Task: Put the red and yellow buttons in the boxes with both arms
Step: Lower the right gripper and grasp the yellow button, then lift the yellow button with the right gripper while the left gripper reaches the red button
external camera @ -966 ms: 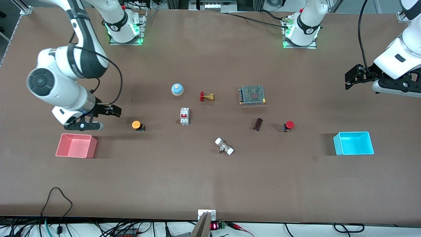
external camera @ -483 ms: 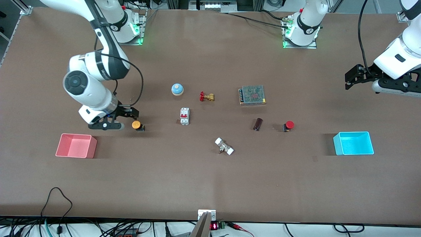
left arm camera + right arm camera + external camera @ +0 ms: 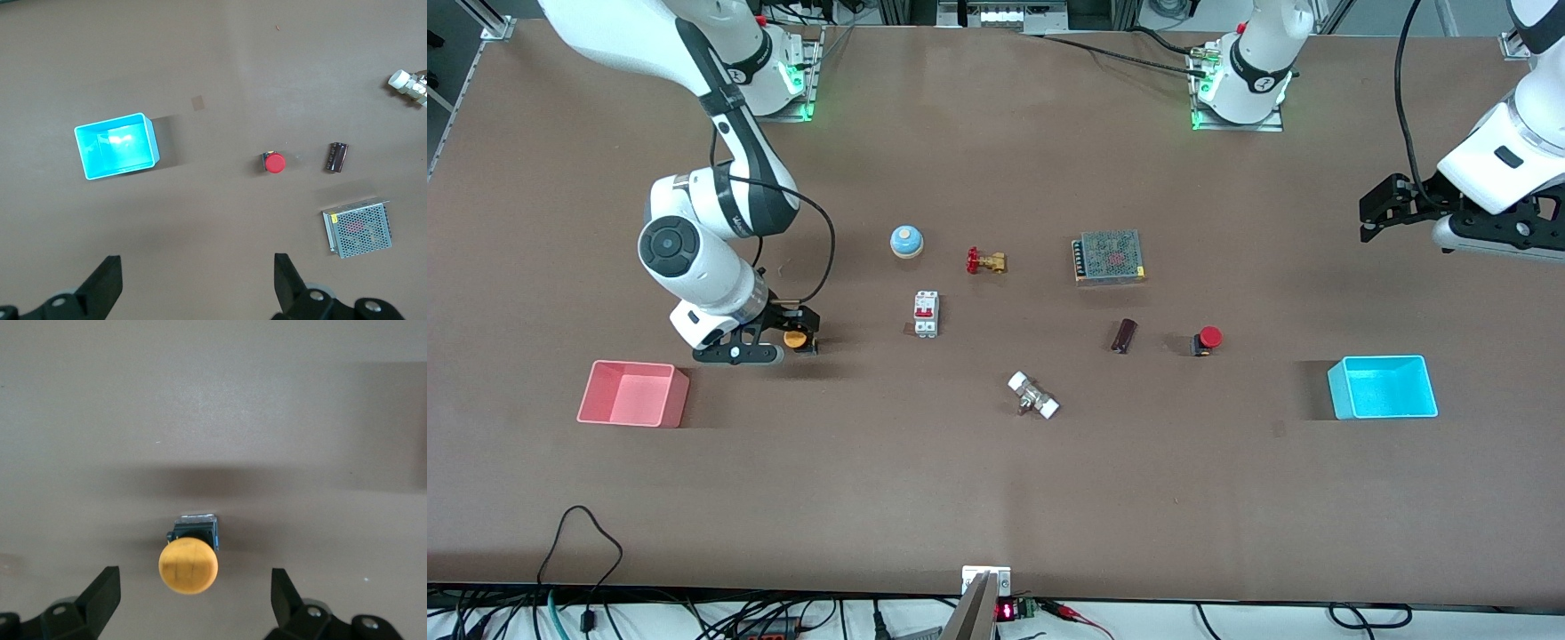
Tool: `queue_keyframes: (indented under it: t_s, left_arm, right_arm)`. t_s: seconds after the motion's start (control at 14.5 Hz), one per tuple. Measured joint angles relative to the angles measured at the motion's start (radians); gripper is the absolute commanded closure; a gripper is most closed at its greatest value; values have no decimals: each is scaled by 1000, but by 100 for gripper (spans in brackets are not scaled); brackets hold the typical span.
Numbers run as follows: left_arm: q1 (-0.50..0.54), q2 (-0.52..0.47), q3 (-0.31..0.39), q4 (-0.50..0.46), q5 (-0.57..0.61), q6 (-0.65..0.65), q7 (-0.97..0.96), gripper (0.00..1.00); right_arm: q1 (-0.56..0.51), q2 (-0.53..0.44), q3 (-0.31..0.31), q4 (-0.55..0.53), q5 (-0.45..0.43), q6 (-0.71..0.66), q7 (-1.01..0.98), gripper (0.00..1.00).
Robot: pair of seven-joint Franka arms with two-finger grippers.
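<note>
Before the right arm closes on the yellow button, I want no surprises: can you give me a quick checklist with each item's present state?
1. Right gripper open: ok, fingers spread wide.
2. Yellow button between the fingers: ok, centred in the right wrist view, standing upright on the table.
3. Right gripper low enough to grip: cannot tell.
4. Pink box ready: ok, it sits nearby, toward the right arm's end, nothing in it.
5. Left gripper out of the way: ok, it waits open, up over the table at the left arm's end.
6. Red button untouched: ok, on the table, apart from the cyan box.
</note>
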Motion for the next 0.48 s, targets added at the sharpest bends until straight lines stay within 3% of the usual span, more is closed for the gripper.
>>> queue_keyframes:
  t_s: [0.48]
  left_arm:
    - [5, 0, 3, 0, 0, 0, 0, 0]
  right_arm:
    - [6, 48, 7, 0, 0, 27, 0, 0]
